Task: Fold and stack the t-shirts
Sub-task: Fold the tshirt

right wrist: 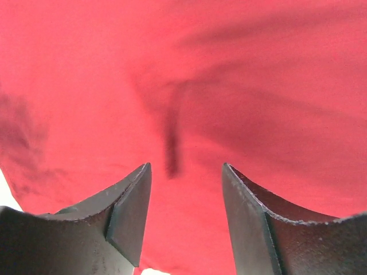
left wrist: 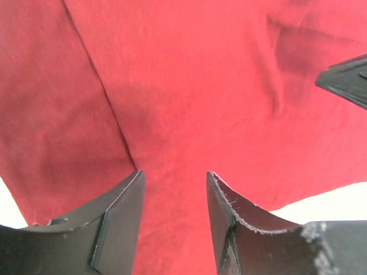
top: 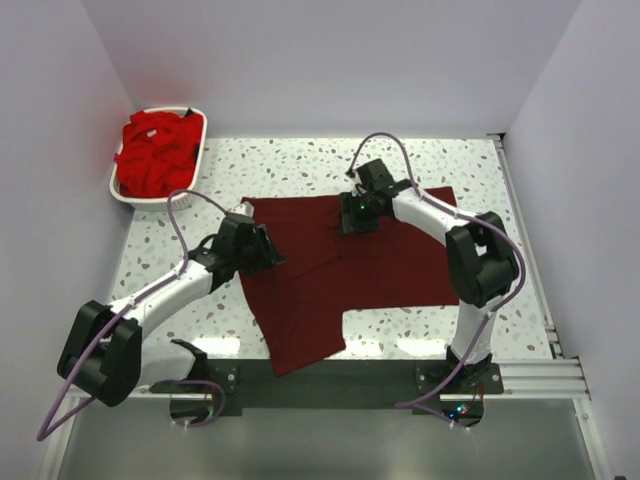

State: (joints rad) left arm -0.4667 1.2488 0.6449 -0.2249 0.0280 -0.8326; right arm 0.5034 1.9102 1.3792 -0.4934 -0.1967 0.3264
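Note:
A dark maroon t-shirt (top: 340, 270) lies spread on the speckled table, one part reaching toward the near edge. It fills the left wrist view (left wrist: 189, 86) and the right wrist view (right wrist: 229, 74). My left gripper (top: 272, 250) is open, low over the shirt's left edge. In its wrist view the fingers (left wrist: 120, 217) stand apart with cloth between them. My right gripper (top: 352, 212) is open over the shirt's upper middle, near a dark crease (right wrist: 172, 149). Bright red t-shirts (top: 155, 155) lie heaped in the basket at the far left.
The white slotted basket (top: 200, 150) stands at the table's far left corner. White walls enclose the table on three sides. A metal rail (top: 525, 240) runs along the right edge. The arm bases sit at the near edge.

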